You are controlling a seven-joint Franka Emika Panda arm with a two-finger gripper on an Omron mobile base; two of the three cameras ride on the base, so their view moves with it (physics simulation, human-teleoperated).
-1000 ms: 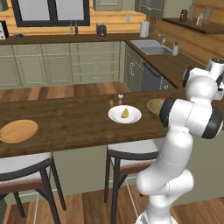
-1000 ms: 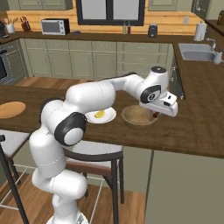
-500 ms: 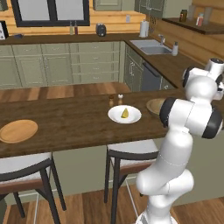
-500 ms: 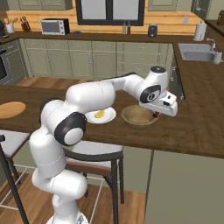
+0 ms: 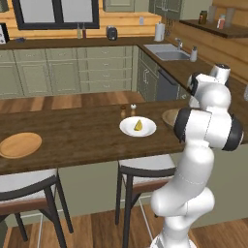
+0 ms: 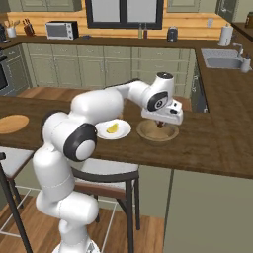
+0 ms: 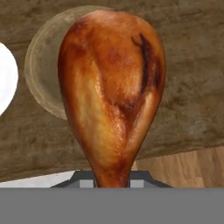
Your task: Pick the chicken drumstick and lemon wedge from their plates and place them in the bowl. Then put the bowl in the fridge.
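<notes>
chicken drumstick (image 7: 113, 92) held upright | bowl (image 7: 46, 74) behind | white plate (image 7: 6, 85) at left edge

- The chicken drumstick (image 7: 113, 94) is rendered with glossy, roasted-looking skin, reddish-brown with darker charred streaks.
- The bowl (image 6: 157, 132) is done in light-brown wood, pretty matt, with a faint grain seen in the hand view.
- A dark wood finish is given to the counter (image 6: 217, 148), smooth with a soft sheen.
- The white plate (image 5: 138, 127) looks like glazed ceramic, shiny; the lemon wedge (image 5: 138, 125) on it is plain matt yellow.
- The tan plate (image 5: 19, 145) is shown as pale wood.
- The arm (image 5: 203, 131) is made of smooth glossy white plastic with dark joints.
- The stools (image 5: 145, 167) are shown with thin dark metal legs.
</notes>
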